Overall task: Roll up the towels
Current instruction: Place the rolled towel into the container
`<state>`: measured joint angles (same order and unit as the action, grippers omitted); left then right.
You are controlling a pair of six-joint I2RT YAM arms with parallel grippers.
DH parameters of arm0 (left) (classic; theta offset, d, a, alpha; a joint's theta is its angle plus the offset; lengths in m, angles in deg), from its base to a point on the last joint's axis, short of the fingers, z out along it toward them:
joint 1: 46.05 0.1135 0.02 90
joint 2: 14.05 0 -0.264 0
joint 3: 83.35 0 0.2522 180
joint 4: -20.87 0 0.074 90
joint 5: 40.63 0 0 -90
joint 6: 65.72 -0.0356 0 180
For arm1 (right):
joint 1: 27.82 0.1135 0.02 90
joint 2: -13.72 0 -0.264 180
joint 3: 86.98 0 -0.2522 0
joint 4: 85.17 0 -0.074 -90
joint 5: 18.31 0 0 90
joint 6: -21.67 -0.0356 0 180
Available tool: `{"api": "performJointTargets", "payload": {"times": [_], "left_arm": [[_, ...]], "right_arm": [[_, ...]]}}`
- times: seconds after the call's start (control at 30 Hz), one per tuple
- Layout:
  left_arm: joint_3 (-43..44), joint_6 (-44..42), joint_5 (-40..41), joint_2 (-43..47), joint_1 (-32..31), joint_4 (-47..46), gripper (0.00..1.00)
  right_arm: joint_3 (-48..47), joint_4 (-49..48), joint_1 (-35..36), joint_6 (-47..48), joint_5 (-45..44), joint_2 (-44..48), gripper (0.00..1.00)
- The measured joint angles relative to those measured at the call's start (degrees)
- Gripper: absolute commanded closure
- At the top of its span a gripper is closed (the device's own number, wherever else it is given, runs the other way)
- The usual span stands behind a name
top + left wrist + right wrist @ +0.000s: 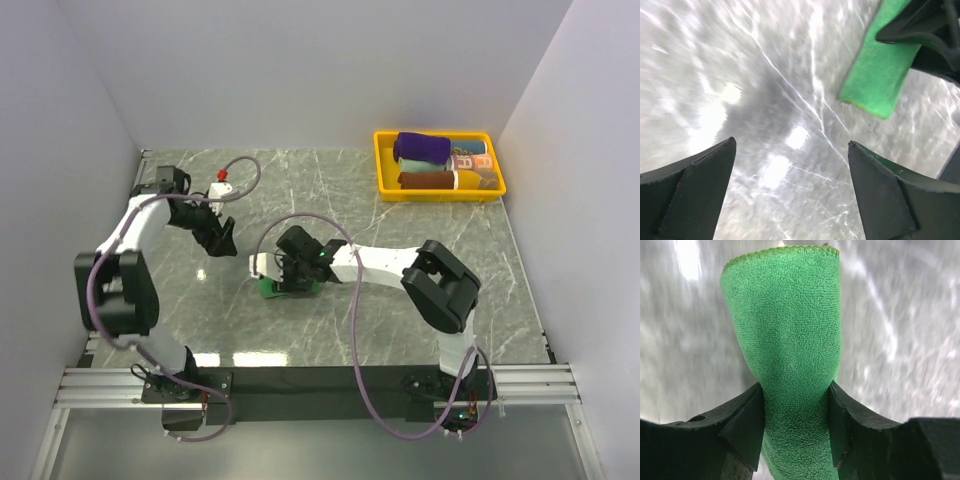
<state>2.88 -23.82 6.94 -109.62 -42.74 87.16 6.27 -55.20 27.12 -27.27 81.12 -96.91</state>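
Risks (judged)
- Left arm (pixel 130 235) and right arm (pixel 385 265) meet at mid-bench, wrists near each other. If the left reaches in for the towel, it could strike the right wrist.
- Green towel (pixel 787 340) lies at mid-bench, rolled up into a narrow roll. The right jaws are clamped across it at one spot and the far end is free. Lifting or dragging it could make the roll sag or open, and releasing it could let it spring loose.
- Left jaws are apart and empty over bare bench, just beside the towel's end. Closing early would catch nothing.

Room
- Bench (pixel 420 320): open stone lies right of and behind the towel. There are walls on three sides, and the left arm's elbow is near the left wall.
- Tray (pixel 438 196): in the far right corner, well apart.
- Purple towel (pixel 420 148): in the tray and looks already rolled.
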Motion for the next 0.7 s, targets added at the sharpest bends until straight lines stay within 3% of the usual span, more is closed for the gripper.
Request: {"api": "performJointTargets", "payload": {"times": [0.17, 0.37, 0.5, 0.7], "left_arm": [[-1.44, 4.20, 0.68, 9.86, -0.39, -4.09, 0.01], [-3.26, 10.58, 1.46, 16.11, -0.52, -9.01, 0.01], [-4.68, 12.79, 1.79, 18.86, -0.66, -11.04, 0.01], [-6.49, 13.57, 1.70, 21.59, -0.76, -11.85, 0.01]], "right_arm": [[1.33, 7.45, -5.22, 1.16, 0.74, 3.82, 1.00], [1.31, 13.46, -18.73, 5.86, -1.03, 9.16, 1.00], [-0.20, 14.40, -28.79, 12.22, -1.64, 12.48, 1.00], [-9.79, 12.46, -46.31, 27.41, 2.91, 11.41, 1.00]]}}
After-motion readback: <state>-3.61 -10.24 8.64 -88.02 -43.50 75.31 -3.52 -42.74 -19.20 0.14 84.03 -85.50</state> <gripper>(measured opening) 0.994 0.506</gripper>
